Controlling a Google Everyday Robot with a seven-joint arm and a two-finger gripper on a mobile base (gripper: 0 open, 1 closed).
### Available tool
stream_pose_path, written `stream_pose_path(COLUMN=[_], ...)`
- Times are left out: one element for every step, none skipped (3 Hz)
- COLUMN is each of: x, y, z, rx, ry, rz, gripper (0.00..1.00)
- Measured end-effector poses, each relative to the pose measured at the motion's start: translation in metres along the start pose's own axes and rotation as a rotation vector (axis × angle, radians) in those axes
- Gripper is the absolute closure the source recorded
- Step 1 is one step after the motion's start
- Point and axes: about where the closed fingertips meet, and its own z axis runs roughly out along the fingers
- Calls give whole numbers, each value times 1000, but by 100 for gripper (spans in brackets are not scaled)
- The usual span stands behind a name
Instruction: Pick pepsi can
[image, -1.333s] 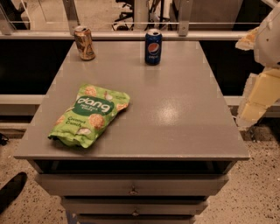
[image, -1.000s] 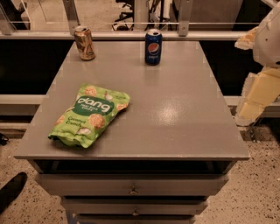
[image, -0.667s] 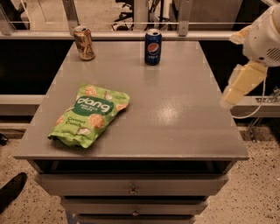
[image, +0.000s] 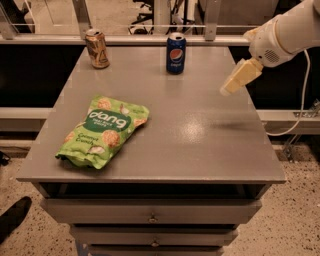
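The pepsi can (image: 175, 53) stands upright near the back edge of the grey table (image: 200, 150), dark blue with a round logo and a silver top. My gripper (image: 239, 78) hangs from the white arm (image: 290, 30) above the table's right side, to the right of the can and well apart from it. It holds nothing that I can see.
A gold-brown can (image: 97, 48) stands at the back left of the table. A green snack bag (image: 102, 131) lies on the left front part. Drawers run below the table's front edge (image: 150, 218). A rail and glass partition stand behind the table.
The arm and gripper have swung in from the right edge of the view, up and to the left, over the table's right side. The cans and bag have not moved.
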Motion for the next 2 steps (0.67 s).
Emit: stream_pose_path(x=[-18,-42], y=[-37,-62], z=[62,112], rx=[26,30], ry=[-110,-214], rz=[83,159], gripper=[0,0])
